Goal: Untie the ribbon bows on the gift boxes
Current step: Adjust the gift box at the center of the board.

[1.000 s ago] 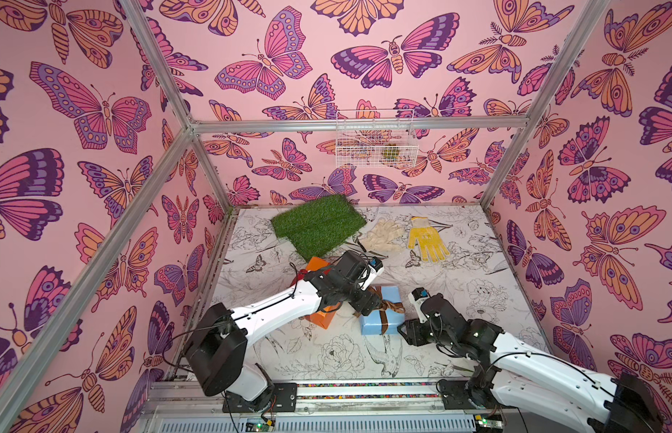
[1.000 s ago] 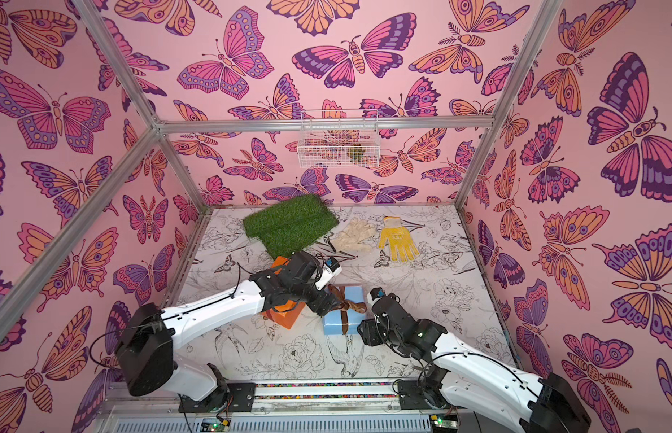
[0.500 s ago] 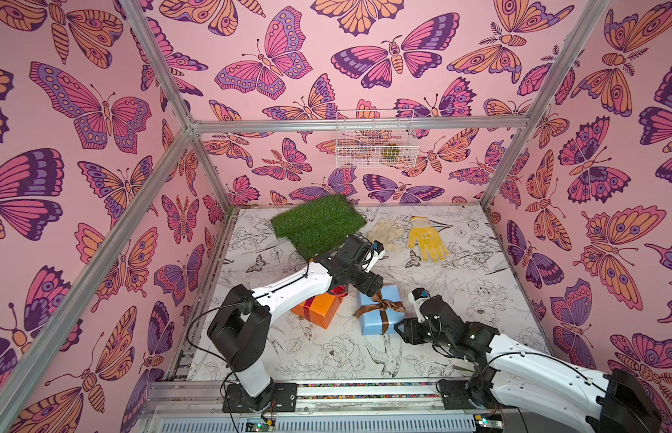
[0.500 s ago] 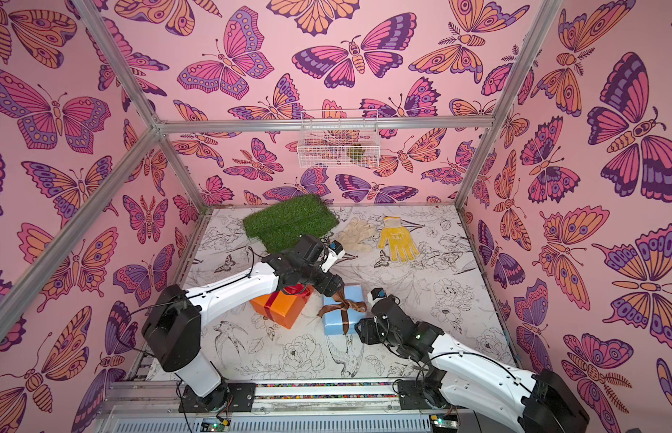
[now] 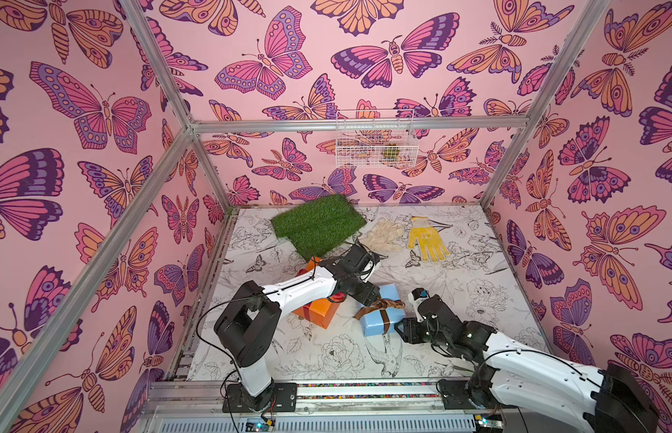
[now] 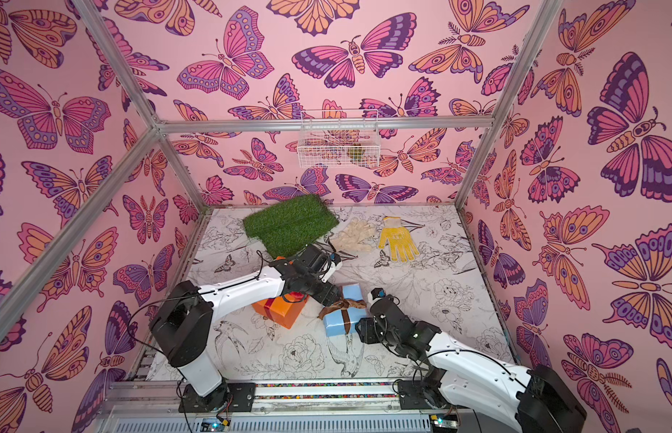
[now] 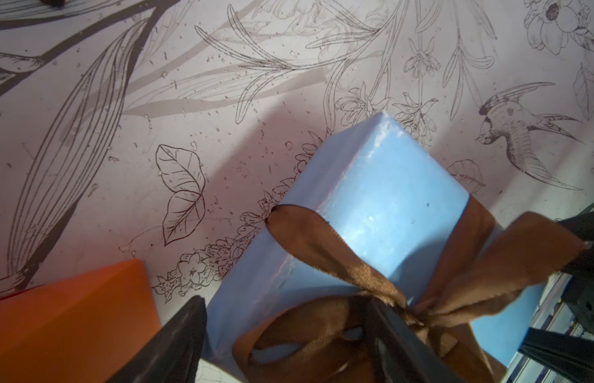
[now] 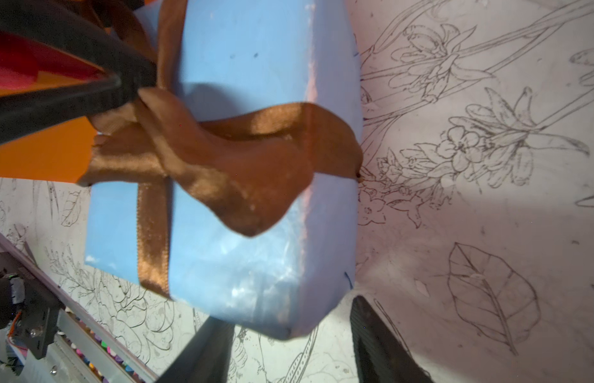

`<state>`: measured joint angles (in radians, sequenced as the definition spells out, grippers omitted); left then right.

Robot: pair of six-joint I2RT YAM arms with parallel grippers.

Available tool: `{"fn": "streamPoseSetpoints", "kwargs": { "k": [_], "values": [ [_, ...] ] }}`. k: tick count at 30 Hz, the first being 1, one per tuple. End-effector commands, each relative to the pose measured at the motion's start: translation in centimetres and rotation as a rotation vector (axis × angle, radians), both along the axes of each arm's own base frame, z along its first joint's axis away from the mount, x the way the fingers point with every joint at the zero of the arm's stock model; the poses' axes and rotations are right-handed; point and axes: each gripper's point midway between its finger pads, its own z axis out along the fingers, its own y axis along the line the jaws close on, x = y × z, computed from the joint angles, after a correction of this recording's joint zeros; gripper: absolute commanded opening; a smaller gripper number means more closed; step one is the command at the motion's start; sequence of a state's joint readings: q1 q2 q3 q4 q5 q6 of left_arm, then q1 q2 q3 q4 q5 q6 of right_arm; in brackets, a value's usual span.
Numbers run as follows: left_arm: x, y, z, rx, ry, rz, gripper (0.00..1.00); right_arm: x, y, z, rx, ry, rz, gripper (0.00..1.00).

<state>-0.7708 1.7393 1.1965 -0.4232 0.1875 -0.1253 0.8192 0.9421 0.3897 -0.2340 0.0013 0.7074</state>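
Nearest: right gripper (image 8: 289, 313) spread at near corner of blue box (image 5: 377, 324). On its top: brown bow (image 8: 196, 156) knotted, left gripper (image 7: 285, 300) gaping astride one loop (nothing pinched yet). Beyond: orange box (image 5: 319, 315), red ribbon (image 6: 269, 308) partly hidden, undoing unclear.

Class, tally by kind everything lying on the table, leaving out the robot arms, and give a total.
Gift boxes: 2, the orange box and the light blue box
Ribbons: 2, the red ribbon and the brown ribbon
Gloves: 2, the cream glove and the yellow glove
Grass mat: 1
Total: 7
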Motion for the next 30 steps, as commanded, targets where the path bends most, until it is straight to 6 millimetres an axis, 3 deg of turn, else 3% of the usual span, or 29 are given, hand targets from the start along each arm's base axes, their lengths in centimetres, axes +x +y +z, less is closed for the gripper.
{"fn": "streamPoseSetpoints", "kwargs": {
  "k": [1, 13, 20, 24, 27, 30],
  "values": [
    [-1.9, 0.8, -0.9, 0.007, 0.08, 0.019, 0.74, 0.9, -0.4, 0.5, -0.024, -0.037, -0.04, 0.58],
    [-5.0, 2.0, 1.3, -0.058, 0.081, 0.069, 0.74, 4.1, -0.2, 1.9, -0.026, -0.09, -0.093, 0.55],
    [-5.5, 2.3, 1.7, -0.1, 0.076, 0.092, 0.74, 6.0, -0.8, 2.2, -0.022, -0.094, -0.107, 0.54],
    [-5.4, 2.4, 1.5, -0.1, 0.079, 0.106, 0.71, 7.1, -1.5, 3.0, -0.003, -0.086, -0.102, 0.49],
    [-5.2, 2.6, 1.9, -0.102, 0.062, 0.121, 0.7, 6.4, -1.5, 4.3, -0.065, -0.076, -0.014, 0.44],
    [-4.9, 2.6, 2.2, -0.106, 0.046, 0.124, 0.7, 5.1, -0.6, 5.9, -0.021, -0.054, 0.04, 0.37]
  ]
}}
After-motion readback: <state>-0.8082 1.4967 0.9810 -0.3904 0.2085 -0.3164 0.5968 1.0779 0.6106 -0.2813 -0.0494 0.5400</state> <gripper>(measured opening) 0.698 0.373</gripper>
